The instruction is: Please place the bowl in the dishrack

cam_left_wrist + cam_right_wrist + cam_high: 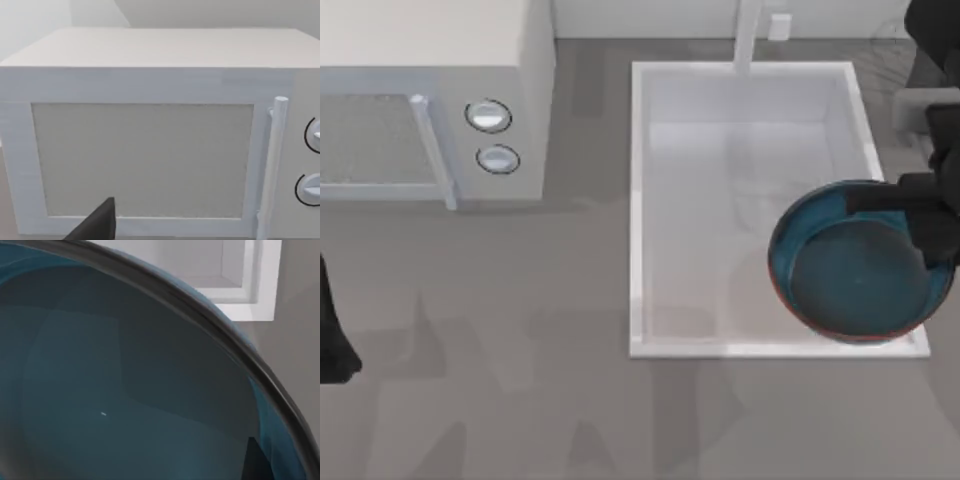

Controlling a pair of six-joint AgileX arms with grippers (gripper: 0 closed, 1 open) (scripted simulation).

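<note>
The bowl (855,268), teal-blue inside with a thin reddish rim, hangs over the front right corner of the white sink basin (642,200) and overlaps the basin's rim. My right gripper (908,214) is shut on the bowl's far right rim. Seen from the right wrist, the bowl's glossy inside (125,390) is very close, with one dark fingertip (253,460) against it. The dishrack (892,60) appears as faint thin wires at the back right, beyond the basin. At the table's left edge my left gripper (332,345) stays parked.
A white microwave (430,100) with a handle and two knobs stands at the back left; it faces the left wrist camera (145,155). A white faucet (748,35) rises behind the basin. Grey counter runs along the front.
</note>
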